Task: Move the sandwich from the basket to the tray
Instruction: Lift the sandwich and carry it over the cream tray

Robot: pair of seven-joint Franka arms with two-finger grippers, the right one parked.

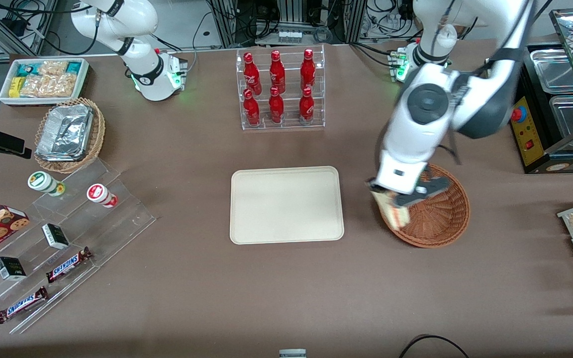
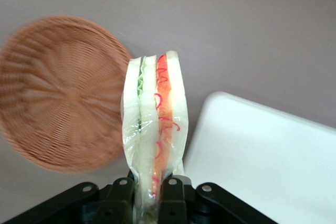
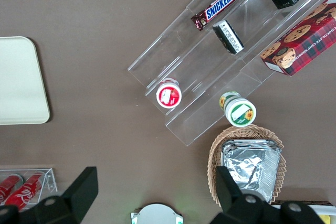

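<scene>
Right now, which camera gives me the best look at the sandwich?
The left wrist view: the sandwich fills it, filling layers plain, pinched in the gripper. The front view shows only a small part of it under the arm, over the basket rim nearest the tray. The right wrist view misses it.

We saw a brown counter (image 1: 276, 288) under even light. Farther from the front camera than the counter, cables (image 1: 217, 25) and metal frames (image 1: 291, 15) crowded a pale floor (image 1: 187, 20).

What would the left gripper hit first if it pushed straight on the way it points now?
Probably bare table: the gripper, shut on the sandwich, points down between basket and tray. Depth is unclear.
</scene>
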